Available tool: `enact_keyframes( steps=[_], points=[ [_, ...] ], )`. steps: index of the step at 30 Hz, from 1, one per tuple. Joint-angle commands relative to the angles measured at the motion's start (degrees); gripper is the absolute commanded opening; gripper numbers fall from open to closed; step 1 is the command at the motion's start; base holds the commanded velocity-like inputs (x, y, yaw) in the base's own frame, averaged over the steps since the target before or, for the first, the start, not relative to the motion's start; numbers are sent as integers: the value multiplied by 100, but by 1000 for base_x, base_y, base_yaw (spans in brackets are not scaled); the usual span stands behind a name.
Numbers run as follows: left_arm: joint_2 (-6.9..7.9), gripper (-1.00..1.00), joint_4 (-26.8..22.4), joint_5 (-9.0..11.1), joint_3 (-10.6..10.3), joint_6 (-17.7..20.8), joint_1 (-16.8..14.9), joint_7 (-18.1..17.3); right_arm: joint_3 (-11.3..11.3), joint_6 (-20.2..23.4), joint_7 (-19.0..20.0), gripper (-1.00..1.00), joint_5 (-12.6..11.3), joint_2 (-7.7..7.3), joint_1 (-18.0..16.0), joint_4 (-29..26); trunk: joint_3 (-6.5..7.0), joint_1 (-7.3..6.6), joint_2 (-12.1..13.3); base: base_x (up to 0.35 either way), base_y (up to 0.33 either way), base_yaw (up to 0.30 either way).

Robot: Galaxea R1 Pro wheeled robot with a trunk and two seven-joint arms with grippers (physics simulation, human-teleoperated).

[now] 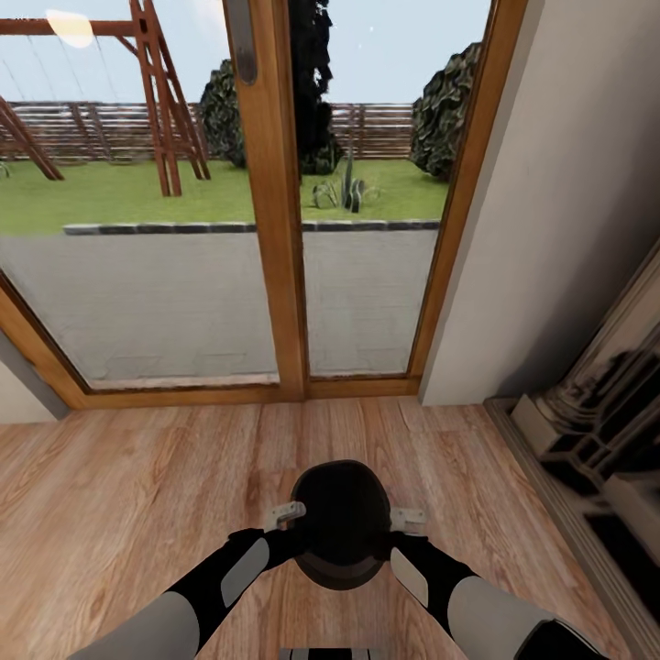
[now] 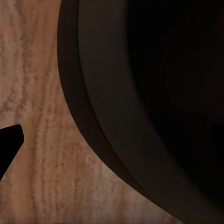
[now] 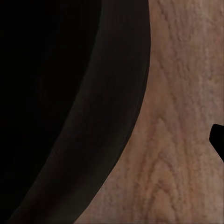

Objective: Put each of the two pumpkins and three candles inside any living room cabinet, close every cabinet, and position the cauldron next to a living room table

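The black cauldron (image 1: 341, 522) sits low in the head view, right in front of my trunk and over the wood floor. My left gripper (image 1: 291, 541) and right gripper (image 1: 390, 543) flank it, one at each side. In the left wrist view the cauldron's rim (image 2: 107, 116) is very close, and one dark fingertip (image 2: 9, 147) stands apart from its wall with floor showing between. The right wrist view mirrors this: the cauldron rim (image 3: 116, 116) and a fingertip (image 3: 218, 140) well clear of it. The other fingers are lost in the dark inside of the pot.
A glass patio door with a wooden frame (image 1: 280, 275) stands straight ahead, with the garden beyond it. A pale wall (image 1: 550, 229) runs along the right. A dark ornate fireplace surround (image 1: 596, 431) juts out at the lower right. Wood floor (image 1: 137, 477) spreads to the left.
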Motion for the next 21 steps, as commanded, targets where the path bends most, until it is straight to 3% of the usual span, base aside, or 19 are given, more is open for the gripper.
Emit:
enact_keyframes(
  steps=[1,21],
  points=[
    [5,100,-10,60,-35,7,-4,53,55,30,-47,100,-44,-4,-2,-7,-5,-1,-2,0,0,0],
    [26,100,-5,65,-3,9,-4,47,58,30,-47,100,-40,-4,-2,-15,-5,-1,-2,0,0,0]
  ],
)
